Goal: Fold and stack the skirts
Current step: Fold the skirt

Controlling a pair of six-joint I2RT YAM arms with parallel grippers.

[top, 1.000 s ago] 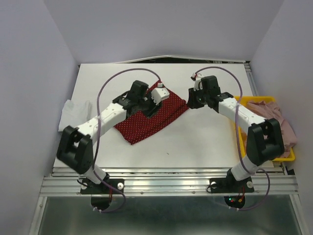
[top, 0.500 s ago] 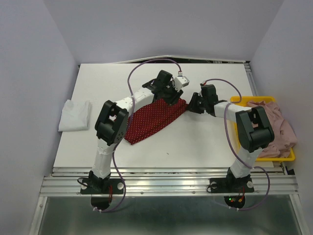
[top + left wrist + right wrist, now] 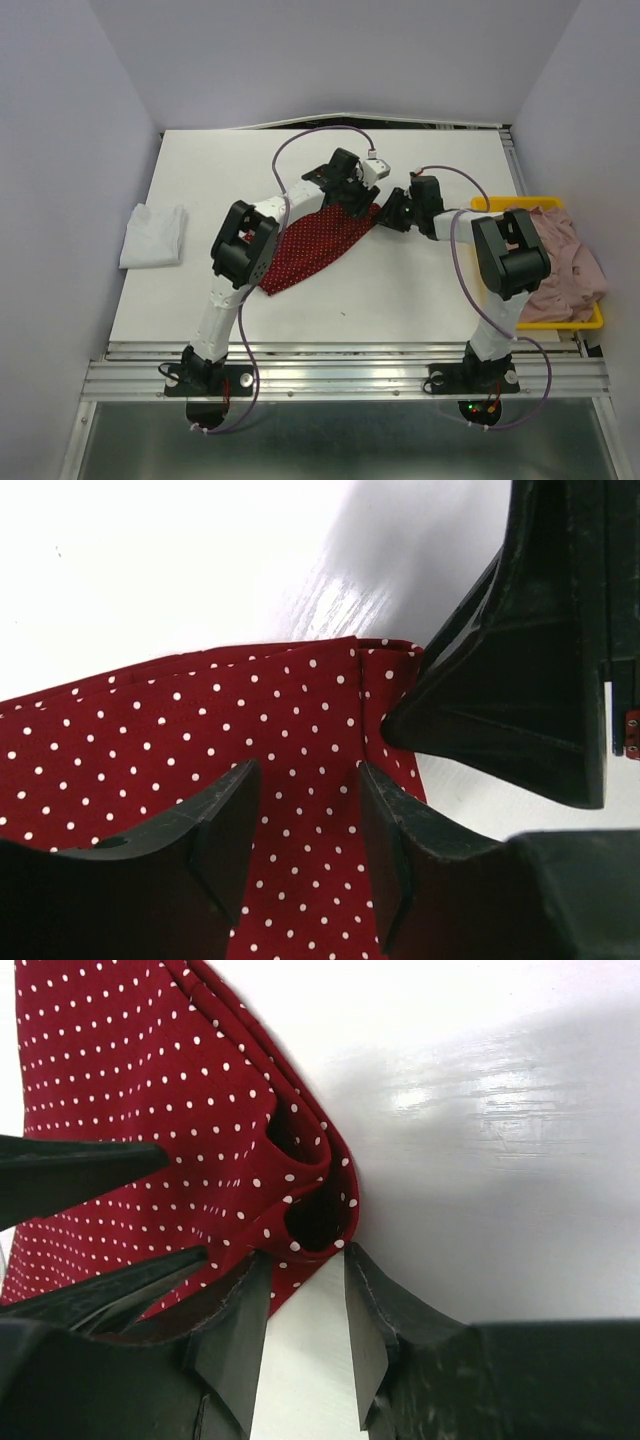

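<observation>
Grippers crowding one corner: my left gripper [image 3: 308,780] is hovering, jaws spread, over the dark red dotted skirt [image 3: 310,245] mid-table, while my right gripper [image 3: 307,1260], jaws also apart, is nosing at its doubled far-right corner. Closing now, I am risking catching only one layer and springing the fold, or knocking fingers together. At right, the pink skirt [image 3: 560,250] is lying in the yellow tray [image 3: 560,322].
</observation>
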